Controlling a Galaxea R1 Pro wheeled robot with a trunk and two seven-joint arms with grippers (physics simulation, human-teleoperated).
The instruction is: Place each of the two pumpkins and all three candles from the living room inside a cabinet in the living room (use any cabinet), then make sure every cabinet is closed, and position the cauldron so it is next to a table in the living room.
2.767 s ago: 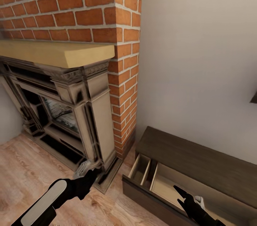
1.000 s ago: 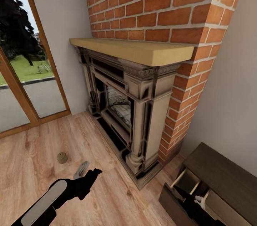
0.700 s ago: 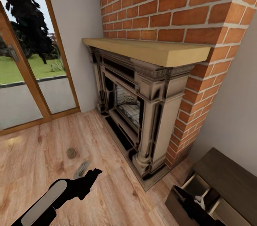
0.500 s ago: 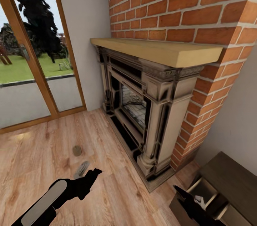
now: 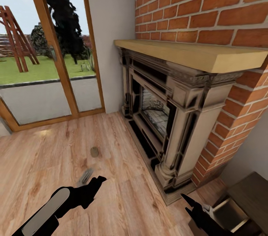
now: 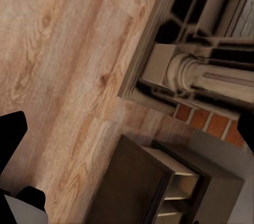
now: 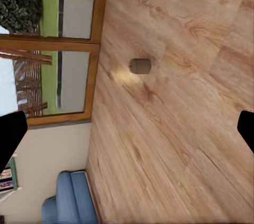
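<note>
1 candle (image 5: 94, 151) lies alone on the wooden floor (image 5: 44, 158), between the glass door (image 5: 44, 61) and the fireplace (image 5: 167, 117), with bare boards all round it; the right wrist view shows it too (image 7: 140, 65). The cabinet (image 5: 243, 206) sits at the lower right past the brick column (image 5: 223, 24), its drawer (image 6: 180, 181) open. Left gripper (image 5: 93, 184) fingers are spread and empty. Right gripper (image 5: 195, 208) fingers are parted, holding nothing.
</note>
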